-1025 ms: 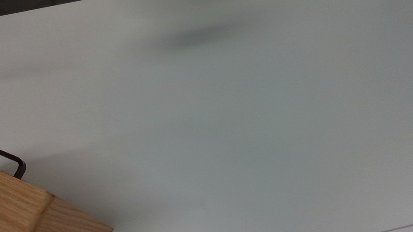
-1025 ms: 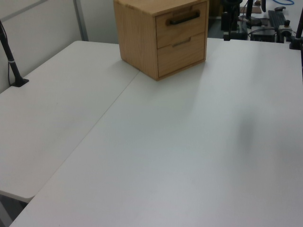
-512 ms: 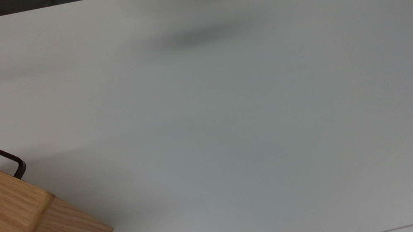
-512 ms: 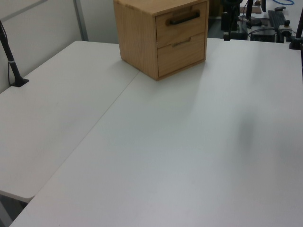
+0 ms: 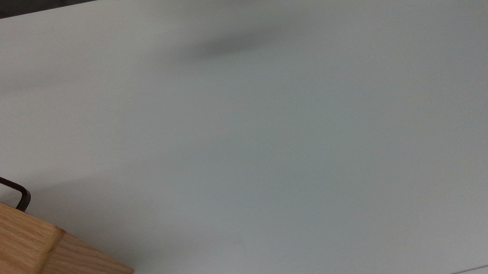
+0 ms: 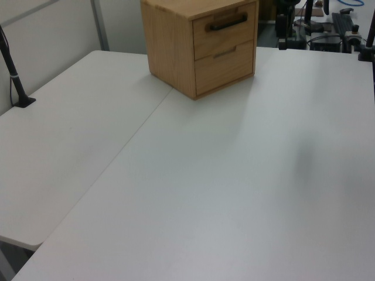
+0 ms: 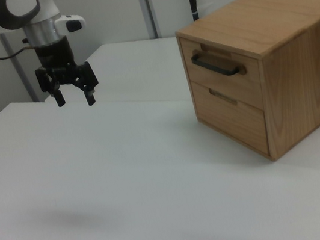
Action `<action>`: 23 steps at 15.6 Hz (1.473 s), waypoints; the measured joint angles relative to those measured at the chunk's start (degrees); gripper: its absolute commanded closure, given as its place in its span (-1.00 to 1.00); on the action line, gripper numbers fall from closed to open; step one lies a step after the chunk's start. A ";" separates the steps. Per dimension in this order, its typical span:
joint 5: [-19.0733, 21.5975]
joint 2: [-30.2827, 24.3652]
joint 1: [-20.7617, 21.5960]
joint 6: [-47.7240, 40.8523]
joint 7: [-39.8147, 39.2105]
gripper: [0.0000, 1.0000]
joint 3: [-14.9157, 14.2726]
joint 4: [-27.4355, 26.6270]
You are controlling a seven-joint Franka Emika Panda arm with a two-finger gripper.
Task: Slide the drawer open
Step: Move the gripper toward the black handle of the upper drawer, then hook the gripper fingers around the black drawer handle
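In the right view, your gripper [image 7: 73, 97] hangs above the tabletop [image 7: 127, 180] at far left, fingers spread and holding nothing — well apart from the cabinet [image 7: 284, 57]. The drawer [image 7: 219, 71] sits flush, its handle [image 7: 215, 66] clear; the top view crops the cabinet at its left edge.

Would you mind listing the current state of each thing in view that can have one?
Upper drawer: shut, front flush with the cabinet; black handle untouched.
Lower drawer: shut.
Gripper: open, holding nothing, raised above the table, well apart from the cabinet.
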 measured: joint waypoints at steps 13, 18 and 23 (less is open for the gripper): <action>-9.96 5.00 -0.51 22.65 -35.88 -1.00 -7.32 -0.04; -14.22 11.68 -1.13 40.31 -52.25 -0.90 -10.65 -0.16; -14.56 16.67 -1.23 52.83 -55.87 -0.58 -12.99 -0.18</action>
